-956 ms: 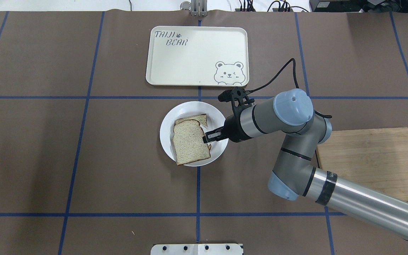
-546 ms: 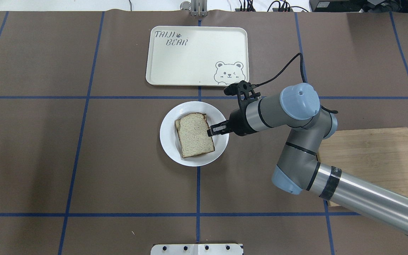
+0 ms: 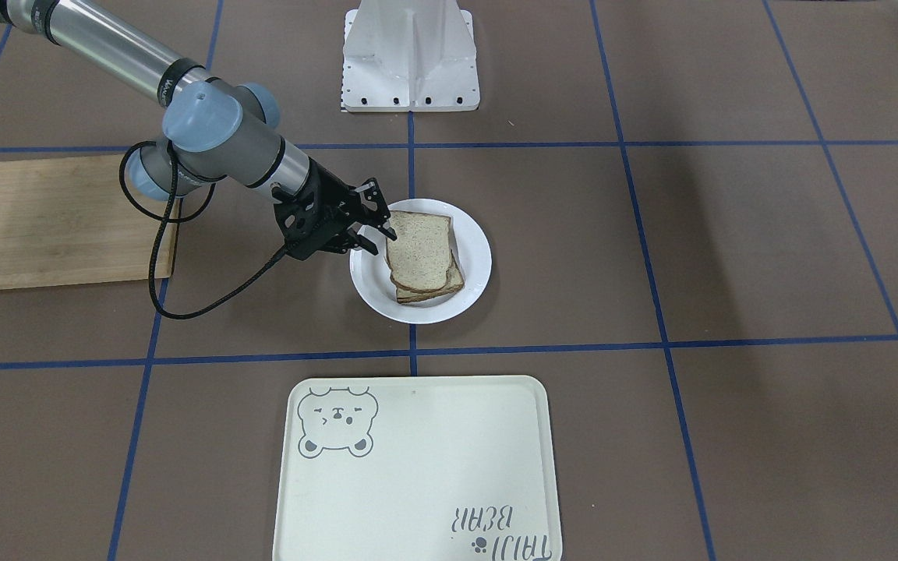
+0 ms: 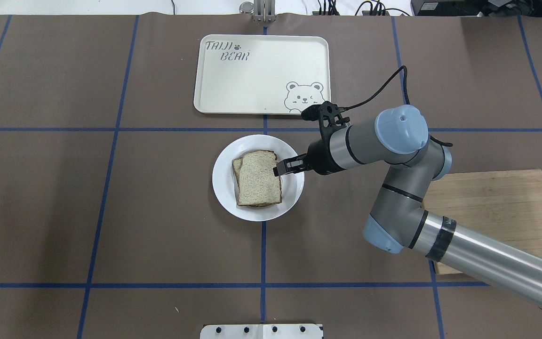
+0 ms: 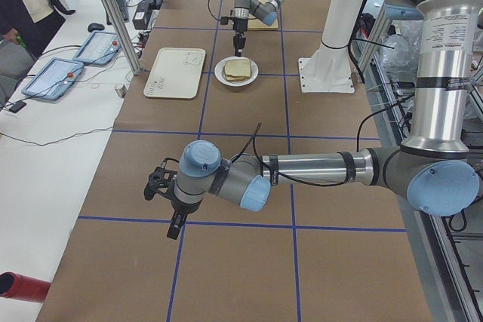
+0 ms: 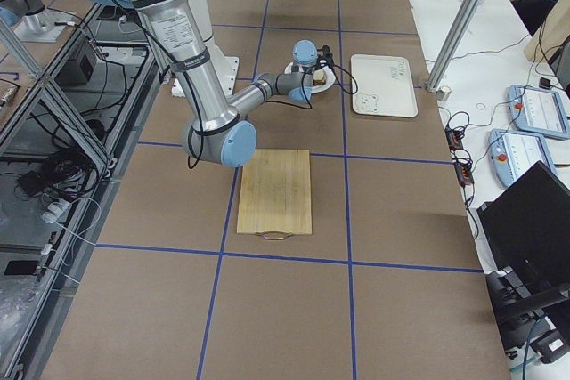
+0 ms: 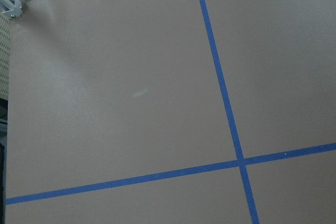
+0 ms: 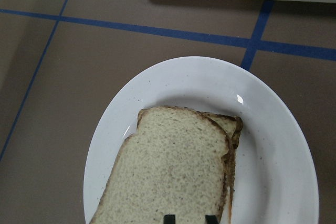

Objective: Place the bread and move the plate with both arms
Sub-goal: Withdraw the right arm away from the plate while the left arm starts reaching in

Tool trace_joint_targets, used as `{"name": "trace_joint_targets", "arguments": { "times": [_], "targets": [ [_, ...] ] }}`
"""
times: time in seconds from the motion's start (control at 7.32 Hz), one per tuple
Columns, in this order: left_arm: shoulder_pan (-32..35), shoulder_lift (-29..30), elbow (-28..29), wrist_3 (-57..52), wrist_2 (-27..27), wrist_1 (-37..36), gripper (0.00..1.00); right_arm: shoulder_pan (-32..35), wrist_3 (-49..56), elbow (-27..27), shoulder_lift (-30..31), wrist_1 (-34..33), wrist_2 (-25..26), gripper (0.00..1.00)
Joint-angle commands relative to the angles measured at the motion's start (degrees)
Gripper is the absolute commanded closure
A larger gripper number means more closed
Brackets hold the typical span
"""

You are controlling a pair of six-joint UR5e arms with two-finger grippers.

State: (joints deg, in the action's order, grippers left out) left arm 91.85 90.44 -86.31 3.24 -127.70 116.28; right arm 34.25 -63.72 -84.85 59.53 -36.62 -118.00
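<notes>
The placing step is judged to be at its end. The bread (image 4: pixel 260 177) is laid flat on the plate (image 4: pixel 223 189), stacked over a second slice (image 4: pixel 236 165) whose edge is seen on the side away from the arm. The right end effector (image 4: pixel 279 169) is held low at the bread's near edge, with its jaws parted and nothing gripped between them. Whether a fingertip is touching the crust cannot be told. The bread is thus found just beside the end effector's tips, toward the plate's middle, and the plate is set on the tabletop (image 4: pixel 158 212) in front of the robot. For the next move, a clean withdrawal from the slice is called for, then a hold on the plate's rim, with the left arm brought in. Beyond the plate, apart from it, the bear-print tray (image 4: pixel 261 75) is set, likely as the goal. Well away, the left end effector (image 5: pixel 173 231) is hung over bare tabletop, and its state cannot be told
</notes>
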Motion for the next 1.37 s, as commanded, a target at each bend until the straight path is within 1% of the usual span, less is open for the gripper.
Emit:
{"name": "trace_joint_targets", "arguments": {
  "times": [0.0,0.14,0.27,0.41,0.55,0.68,0.82,0.96,1.09,1.23],
  "targets": [
    [0.0,0.0,-1.0,0.0,-0.2,0.2,0.0,6.0,0.4,-5.4,0.3,-14.4,-0.4,0.0],
    [0.0,0.1,-1.2,0.1,-1.9,2.1,0.0,9.6,3.1,-9.8,0.3,-27.1,0.5,0.0],
    [-0.6,2.9,-1.1,4.9,-3.1,4.4,0.01,13.8,10.1,-11.4,0.6,-34.9,0.9,0.0],
    [-5.7,4.3,-1.3,12.7,-6.0,9.3,0.02,17.3,18.1,-11.2,1.9,-40.5,1.0,0.0],
    [-11.2,6.3,-1.3,26.7,-7.0,16.5,0.01,22.7,27.9,-10.6,4.6,-42.0,0.2,0.0],
    [-16.9,9.5,-1.2,42.1,-6.9,23.6,0.01,28.4,36.9,-10.0,7.3,-43.8,-1.3,0.0],
    [-21.7,11.7,-1.2,53.8,-6.9,28.2,0.01,33.8,44.5,-8.4,9.4,-45.7,-5.8,0.0],
    [-26.1,12.6,-1.1,62.0,-6.6,31.4,0.01,38.8,51.4,-6.8,13.1,-45.9,-8.1,0.0],
    [-28.4,13.3,-1.1,70.0,-6.6,34.4,0.01,41.9,55.3,-5.7,16.5,-45.8,-9.1,0.0],
    [-32.7,15.4,-0.7,78.9,-5.8,38.3,0.01,46.3,58.8,-5.6,19.5,-45.7,-9.4,0.0]
  ]
}}
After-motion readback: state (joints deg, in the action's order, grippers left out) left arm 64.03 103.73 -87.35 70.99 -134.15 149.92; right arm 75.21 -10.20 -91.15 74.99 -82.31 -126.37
